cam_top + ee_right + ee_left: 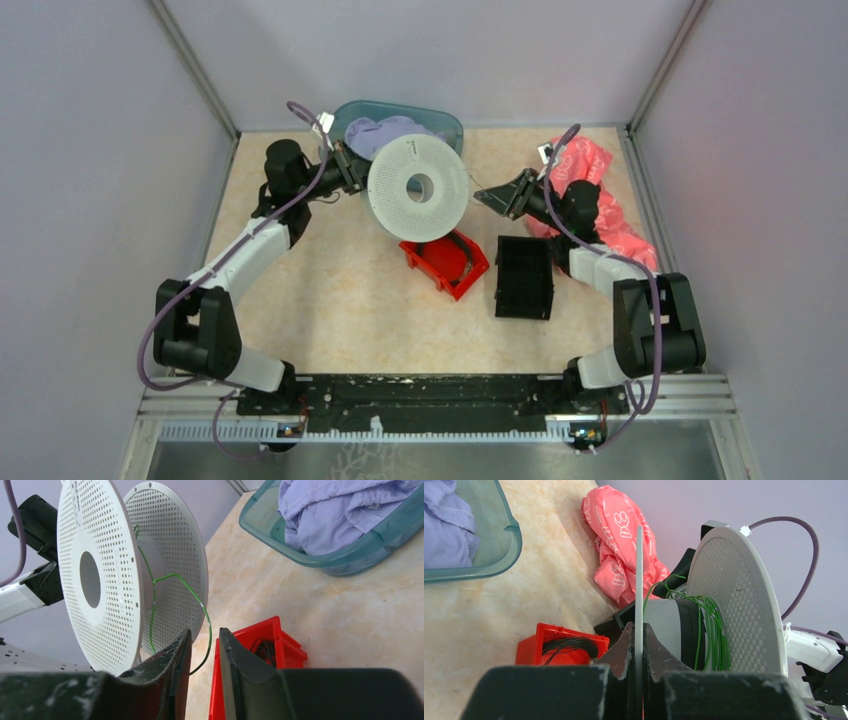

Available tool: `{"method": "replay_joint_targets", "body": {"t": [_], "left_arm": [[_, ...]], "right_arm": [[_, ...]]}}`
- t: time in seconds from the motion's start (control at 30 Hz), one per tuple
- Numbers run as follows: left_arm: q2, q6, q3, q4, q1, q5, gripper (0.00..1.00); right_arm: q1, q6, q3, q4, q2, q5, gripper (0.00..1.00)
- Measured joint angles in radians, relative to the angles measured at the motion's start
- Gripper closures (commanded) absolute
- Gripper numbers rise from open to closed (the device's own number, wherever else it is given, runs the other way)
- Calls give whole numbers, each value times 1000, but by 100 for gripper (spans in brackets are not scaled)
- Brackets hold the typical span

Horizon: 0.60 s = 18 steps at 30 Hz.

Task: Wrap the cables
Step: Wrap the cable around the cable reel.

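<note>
Left pincer (639, 630) clamped on flange of perforated white plastic spool (734, 605); right pincer (205, 632) narrowly apart, thin green wire (205, 615) ungripped. Slack may shed wound turns.

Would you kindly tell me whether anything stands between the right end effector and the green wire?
Nothing visible does. In the right wrist view the green wire loops off the white spool and drops straight into the gap between the right end effector's parted fingers. The red bin sits behind and lower, clear of it.
</note>
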Motion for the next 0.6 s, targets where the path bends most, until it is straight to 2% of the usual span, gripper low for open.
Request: {"method": "replay_joint_targets", "body": {"t": [0.17, 0.33, 0.6], "left_arm": [[-4, 11, 0, -11, 0, -6, 100], [-5, 3, 20, -92, 4, -44, 100], [14, -88, 96, -222, 16, -82, 100]], "right_arm": [[-1, -4, 0, -1, -7, -3, 100], [-1, -31, 0, -1, -21, -7, 100], [14, -191, -51, 22, -76, -62, 100]]}}
